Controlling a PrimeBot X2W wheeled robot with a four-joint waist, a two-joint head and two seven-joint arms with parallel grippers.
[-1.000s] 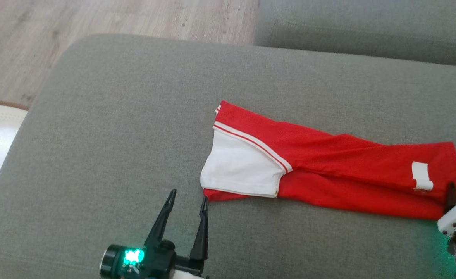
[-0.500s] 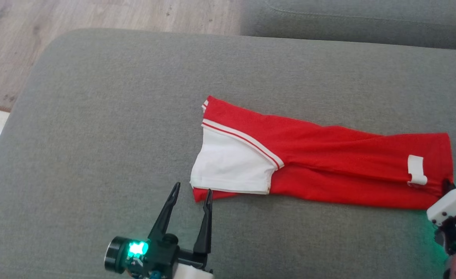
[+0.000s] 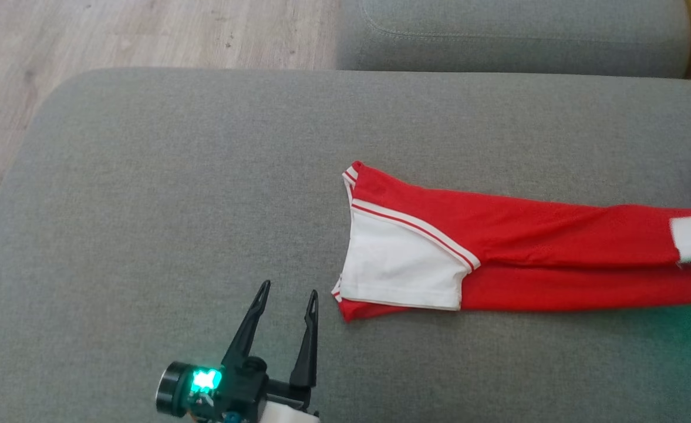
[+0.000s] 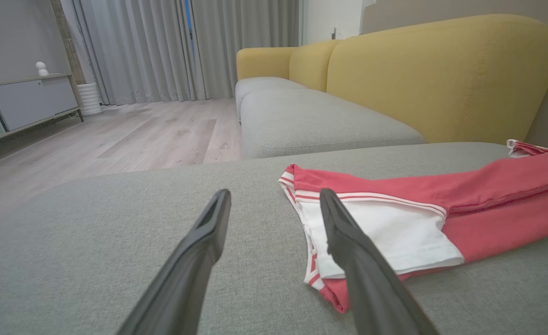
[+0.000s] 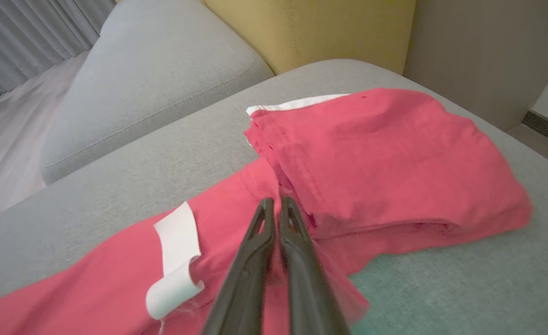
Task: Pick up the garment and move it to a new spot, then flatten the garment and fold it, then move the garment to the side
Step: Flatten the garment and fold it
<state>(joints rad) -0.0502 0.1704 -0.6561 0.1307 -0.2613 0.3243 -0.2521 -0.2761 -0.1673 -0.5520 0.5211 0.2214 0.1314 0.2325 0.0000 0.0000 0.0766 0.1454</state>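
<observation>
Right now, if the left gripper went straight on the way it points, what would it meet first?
Probably bare grey cushion: the left gripper, jaws open, aims just left of the garment, narrowly missing its white sleeve. Its height above the cushion is unclear.

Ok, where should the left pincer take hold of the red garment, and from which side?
I'd grip the garment at its red corner under the white sleeve, nearest the open left pincer. Come in low from the left along the cushion: that edge lies flat and free, and the right pincer holds the other end.
</observation>
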